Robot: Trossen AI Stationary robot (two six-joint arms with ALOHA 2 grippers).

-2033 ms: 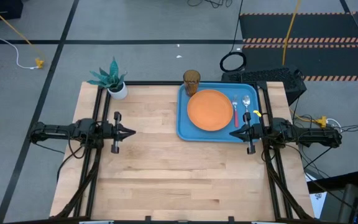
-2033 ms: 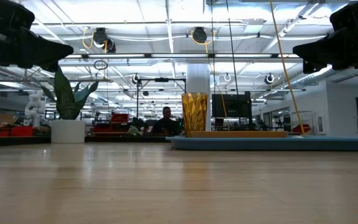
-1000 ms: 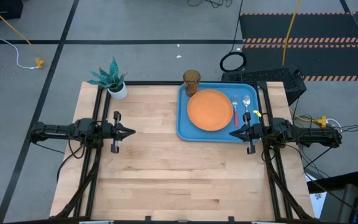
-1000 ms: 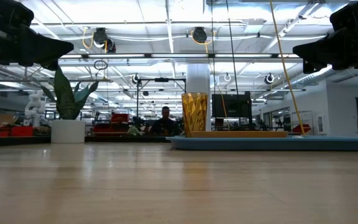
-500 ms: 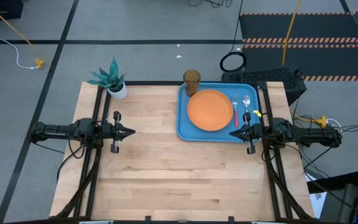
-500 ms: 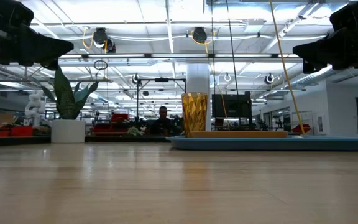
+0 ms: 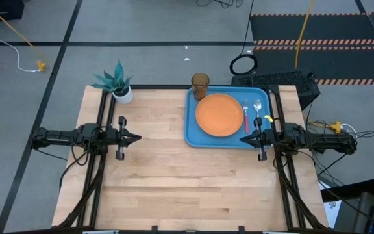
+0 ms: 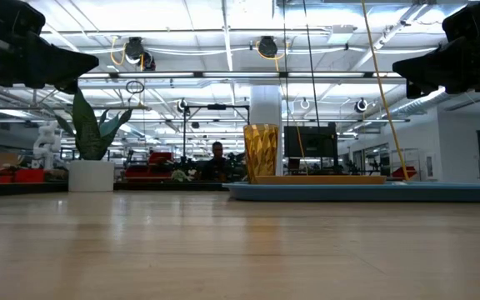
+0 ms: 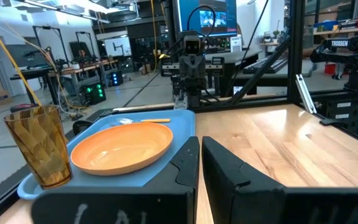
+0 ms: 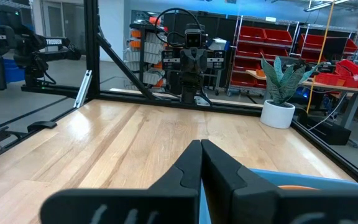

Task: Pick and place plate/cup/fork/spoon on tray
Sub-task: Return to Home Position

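The blue tray (image 7: pixel 192 127) lies at the table's far right. On it rest the orange plate (image 7: pixel 219 115), the red-handled fork (image 7: pixel 246 116) and the orange-handled spoon (image 7: pixel 258 114). The amber cup (image 7: pixel 200 84) stands upright at the tray's far left corner. My left gripper (image 7: pixel 137 138) is shut and empty at the table's left side, above the wood. My right gripper (image 7: pixel 243 138) is shut and empty over the tray's near right edge. The left wrist view shows the cup (image 9: pixel 37 145), the plate (image 9: pixel 123 145) and the spoon (image 9: pixel 143 121) on the tray (image 9: pixel 166 169).
A white pot with a green plant (image 7: pixel 119 84) stands at the table's far left corner. Black frame rails (image 7: pixel 104 117) run along both sides of the table. Bare wood (image 7: pixel 174 182) lies across the middle and near half.
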